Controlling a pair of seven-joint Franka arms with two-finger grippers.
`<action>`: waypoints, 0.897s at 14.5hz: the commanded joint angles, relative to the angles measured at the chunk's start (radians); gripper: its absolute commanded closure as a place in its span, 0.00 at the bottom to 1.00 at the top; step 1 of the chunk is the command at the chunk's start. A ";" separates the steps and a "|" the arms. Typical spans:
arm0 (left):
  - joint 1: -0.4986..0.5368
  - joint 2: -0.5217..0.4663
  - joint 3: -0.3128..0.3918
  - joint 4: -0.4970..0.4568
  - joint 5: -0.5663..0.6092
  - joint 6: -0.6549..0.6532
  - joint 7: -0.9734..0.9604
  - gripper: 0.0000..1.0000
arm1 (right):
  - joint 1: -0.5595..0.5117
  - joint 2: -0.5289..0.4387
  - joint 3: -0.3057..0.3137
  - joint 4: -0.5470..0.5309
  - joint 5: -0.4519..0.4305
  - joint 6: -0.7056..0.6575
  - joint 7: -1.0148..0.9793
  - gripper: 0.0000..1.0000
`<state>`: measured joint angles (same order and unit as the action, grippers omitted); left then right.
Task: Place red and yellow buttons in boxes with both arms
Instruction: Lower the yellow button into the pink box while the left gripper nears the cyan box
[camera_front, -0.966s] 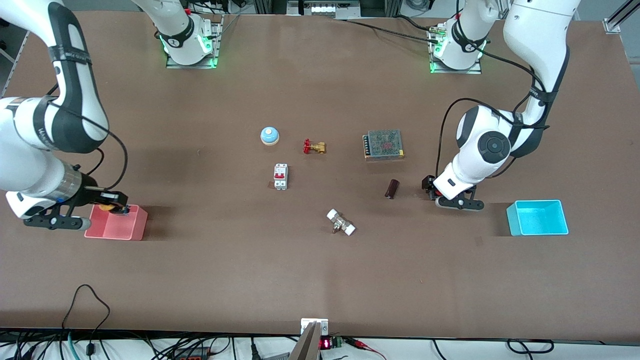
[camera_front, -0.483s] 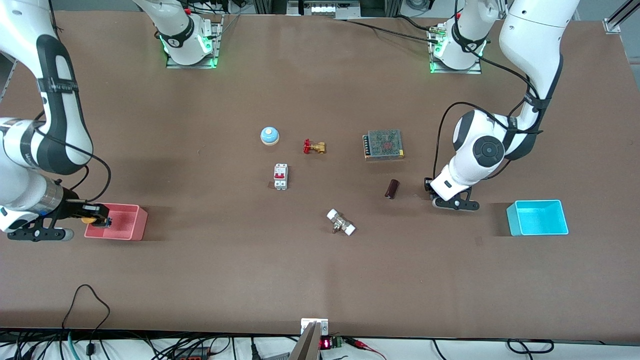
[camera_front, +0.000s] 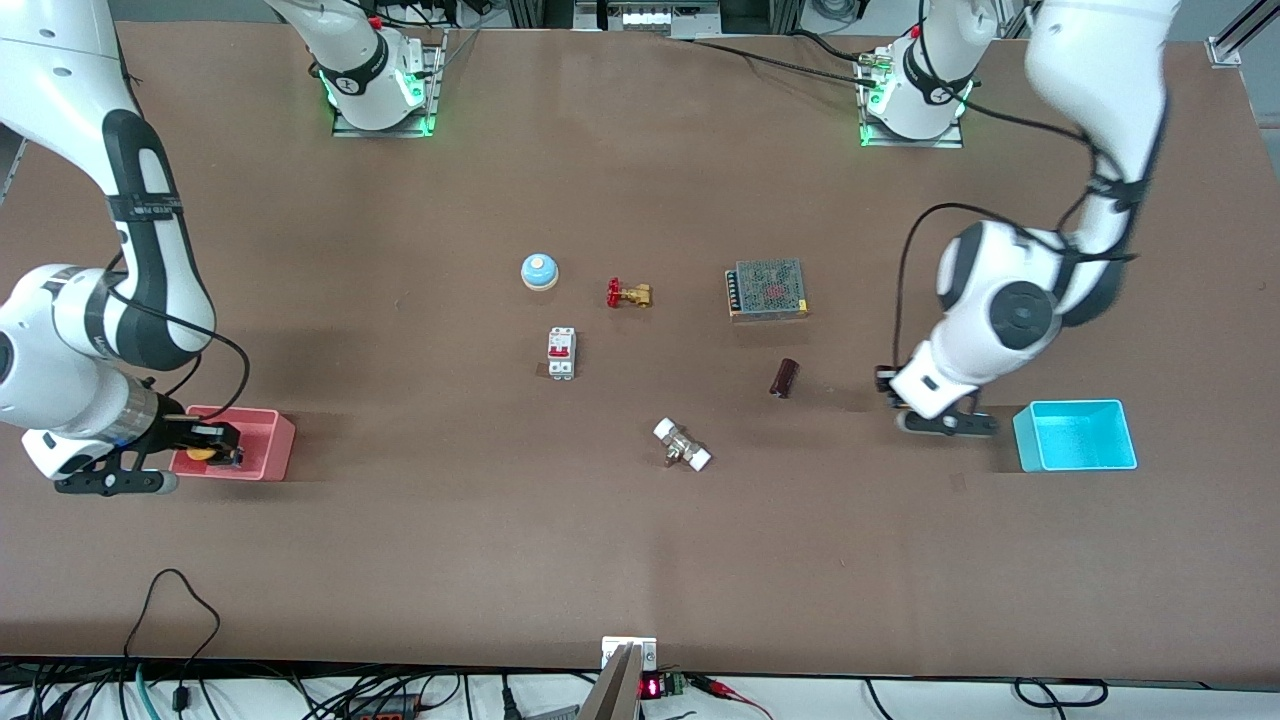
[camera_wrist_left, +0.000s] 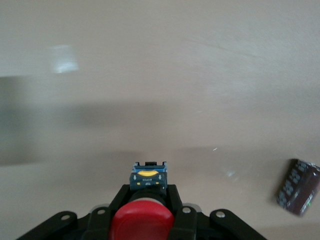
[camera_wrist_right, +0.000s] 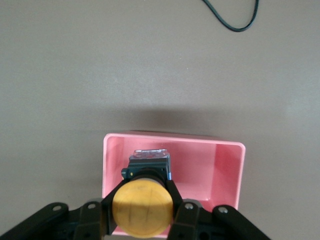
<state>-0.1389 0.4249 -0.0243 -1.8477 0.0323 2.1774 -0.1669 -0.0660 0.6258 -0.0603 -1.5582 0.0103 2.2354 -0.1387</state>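
Front view: orange-yellow capped push button (camera_front: 203, 453), clamped in right gripper (camera_front: 215, 443), is now lowered toward pink square plastic bin (camera_front: 272, 447), while red capped push button (camera_wrist_left: 142, 224), gripped by left gripper (camera_front: 890, 385), has been carried closer to cyan square plastic bin (camera_front: 1075, 436).

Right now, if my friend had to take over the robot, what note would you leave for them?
Right gripper: shut on the yellow button, over the pink box.
Left gripper: shut on the red button, over bare table beside the cyan box, not over it.
Done: both buttons picked up.
Left: release yellow into pink; carry red over cyan and release it.
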 joint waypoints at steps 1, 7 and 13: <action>0.074 -0.006 0.007 0.140 0.015 -0.171 0.073 0.84 | -0.005 0.029 0.005 0.023 0.014 0.004 -0.024 0.72; 0.277 0.049 0.011 0.241 0.056 -0.163 0.311 0.84 | -0.017 0.061 0.004 0.017 0.011 0.039 -0.047 0.71; 0.344 0.201 0.011 0.262 0.090 0.019 0.316 0.83 | -0.028 0.081 0.005 0.013 0.013 0.049 -0.050 0.70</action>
<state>0.1932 0.5539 -0.0025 -1.6291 0.1012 2.1370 0.1386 -0.0800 0.6987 -0.0620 -1.5577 0.0105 2.2763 -0.1643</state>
